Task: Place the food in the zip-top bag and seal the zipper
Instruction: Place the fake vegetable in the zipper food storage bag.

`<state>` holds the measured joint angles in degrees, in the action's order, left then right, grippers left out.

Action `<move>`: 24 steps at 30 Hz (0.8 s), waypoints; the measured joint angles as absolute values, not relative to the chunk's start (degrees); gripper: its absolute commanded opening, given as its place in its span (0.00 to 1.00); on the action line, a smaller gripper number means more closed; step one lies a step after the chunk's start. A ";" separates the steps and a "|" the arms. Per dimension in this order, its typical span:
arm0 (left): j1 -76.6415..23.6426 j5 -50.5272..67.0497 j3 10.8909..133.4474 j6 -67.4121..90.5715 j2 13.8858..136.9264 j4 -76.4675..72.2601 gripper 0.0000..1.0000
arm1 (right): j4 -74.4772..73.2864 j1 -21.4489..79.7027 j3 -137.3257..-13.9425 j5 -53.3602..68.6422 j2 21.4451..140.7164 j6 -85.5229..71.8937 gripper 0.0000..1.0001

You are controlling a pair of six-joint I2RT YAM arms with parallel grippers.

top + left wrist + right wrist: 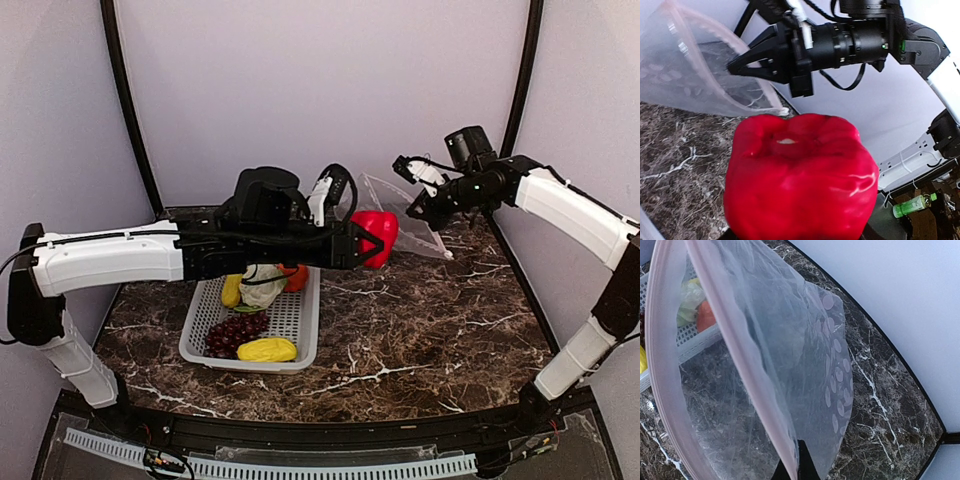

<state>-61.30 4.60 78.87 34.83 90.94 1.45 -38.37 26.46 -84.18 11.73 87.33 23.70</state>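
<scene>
Status, working outward from the grey mesh basket (300,335) on the marble table (430,320).

Basket contents, near rim first:
- one yellow fruit (267,349) lying along the near edge
- grape bunch (235,333) just behind it, on the basket's left side
- at the basket's far end, partly under the left arm: cauliflower (262,288) in the middle, second yellow fruit (231,290) touching it on the left, orange piece (296,278) on the right

That makes five pieces in the basket.

Beyond the basket's far right corner I have the left gripper (368,243) clamped on the red pepper (382,226). Its fingers are tight on both sides and the pepper is held up off the marble. My left wrist view is mostly pepper, with the stem dimple facing the camera.

Further out and right of the basket is the zip-top bag (405,218), lifted. I can't tell whether its lower dotted end touches the marble. The right gripper (418,212) is pinched closed on the bag's mouth edge, fingers together on the film.

The zipper (747,365) is unsealed: its two pinkish strips stand apart, and the mouth gapes back toward the basket. The pepper is near the mouth, outside it. Through the bag film I see only marble and the basket's far end
</scene>
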 measured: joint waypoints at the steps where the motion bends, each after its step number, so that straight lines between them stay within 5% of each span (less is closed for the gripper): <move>1: -61.30 6.09 79.42 34.74 91.79 0.19 0.36 | -39.05 27.00 -84.82 11.51 88.09 23.70 0.00; 24: -58.11 13.96 88.99 53.19 112.29 -17.30 0.29 | -41.93 26.63 -87.24 8.45 92.66 15.81 0.00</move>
<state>-58.11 13.96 88.99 53.19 112.29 -17.30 -41.93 26.63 -87.24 8.45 92.66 15.81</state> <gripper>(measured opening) 0.525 0.003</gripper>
